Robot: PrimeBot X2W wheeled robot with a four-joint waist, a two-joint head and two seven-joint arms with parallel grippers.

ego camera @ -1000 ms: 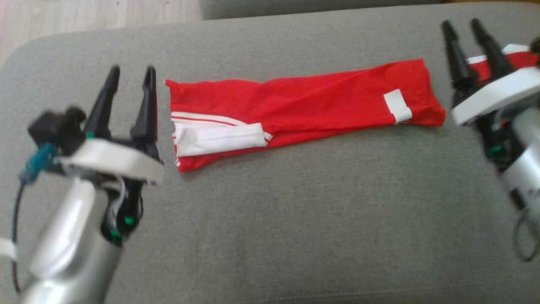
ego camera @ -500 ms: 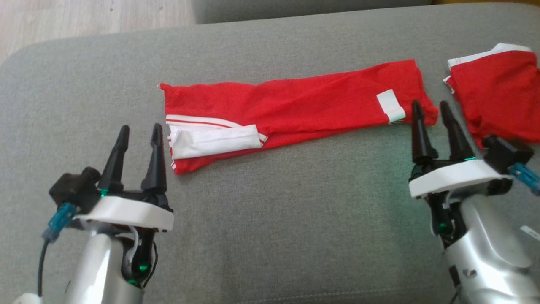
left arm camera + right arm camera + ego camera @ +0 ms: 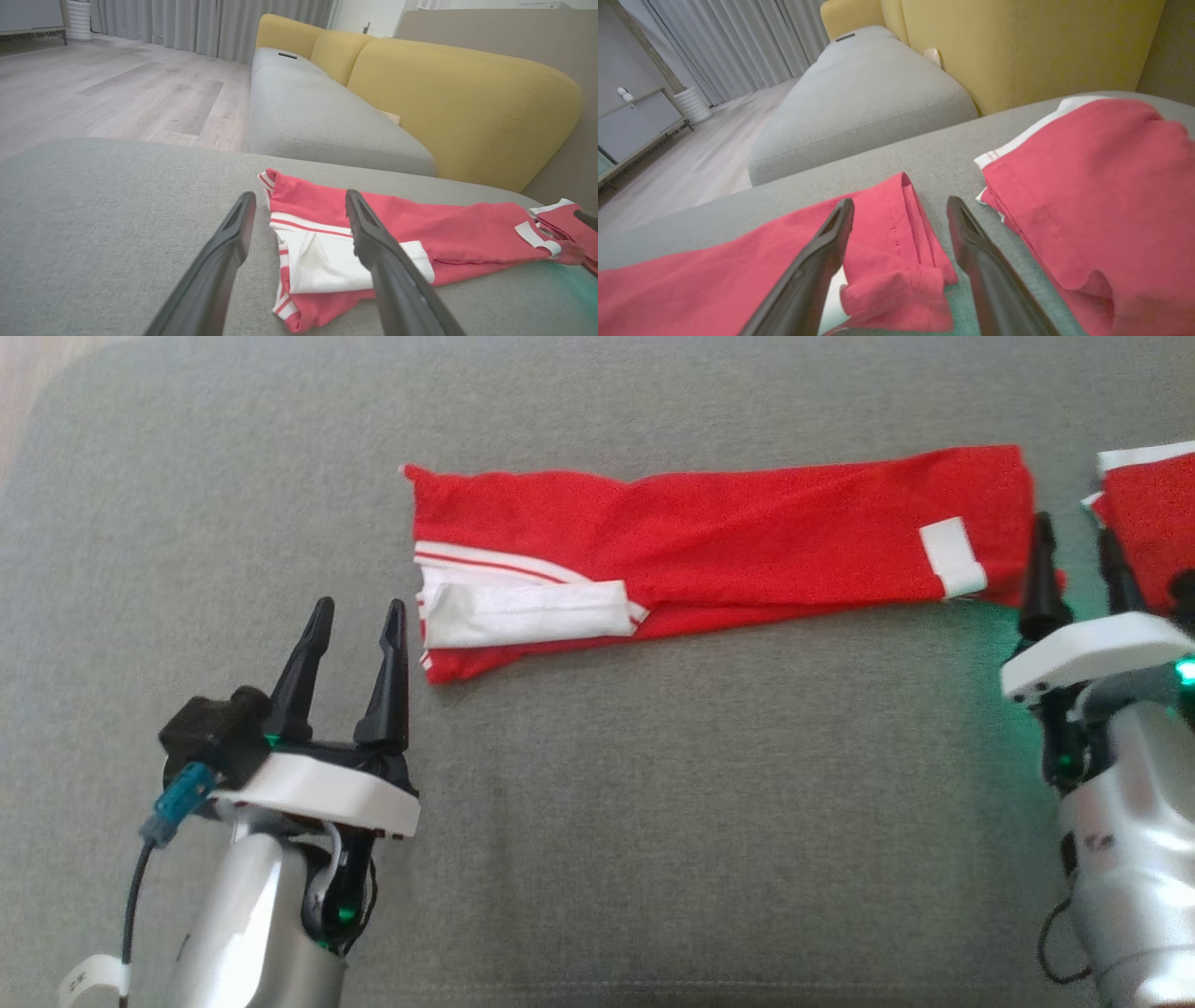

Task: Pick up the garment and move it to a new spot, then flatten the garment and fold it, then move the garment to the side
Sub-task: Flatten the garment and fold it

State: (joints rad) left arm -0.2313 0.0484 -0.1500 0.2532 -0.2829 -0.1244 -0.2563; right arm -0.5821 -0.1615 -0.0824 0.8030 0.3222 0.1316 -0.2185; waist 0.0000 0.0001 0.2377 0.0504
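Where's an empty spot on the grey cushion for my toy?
Biggest bare patch: the grey cushion on the near side of the long red garment, between the left pincer and right pincer. More room left of its striped end. Crowded at the right, where the right pincer sits beside a second red garment.

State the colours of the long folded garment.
Red with white trim and stripes; the garment shows best in the head view.

The red cloth piece with white trim runs off the head view's right edge, partly behind the right gripper. A small dark object on the far grey sofa seat is too small to identify.
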